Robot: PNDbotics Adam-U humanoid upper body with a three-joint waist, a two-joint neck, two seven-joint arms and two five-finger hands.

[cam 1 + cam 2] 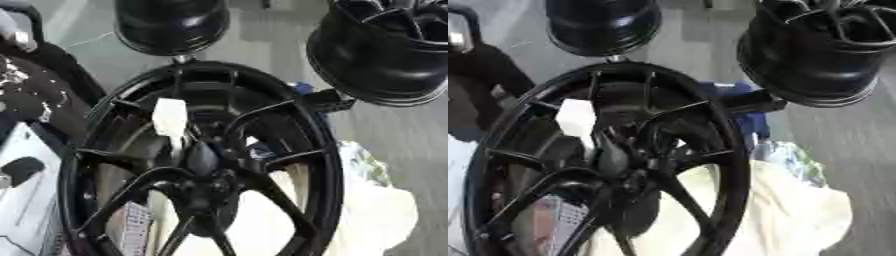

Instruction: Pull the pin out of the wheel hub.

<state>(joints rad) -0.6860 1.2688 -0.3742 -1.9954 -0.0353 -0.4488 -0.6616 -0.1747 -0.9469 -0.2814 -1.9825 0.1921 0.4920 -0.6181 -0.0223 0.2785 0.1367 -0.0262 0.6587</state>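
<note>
A large black spoked wheel hub (262, 125) lies flat and fills the middle of both views. A white tag-like piece (170, 119) with a thin pale stem below it sits between the spokes, just above the hub's dark centre (203, 160). This may be the pin, though I cannot tell for sure. Neither of my hands shows in either view. Nothing is touching the white piece.
Two more black wheels lie behind, one at the top middle (171, 25) and one at the top right (385, 55). A black block (325, 99) juts from the hub's right rim, with something blue behind it. White cloth (376, 210) lies at the lower right. A white panel (26, 200) is at the left.
</note>
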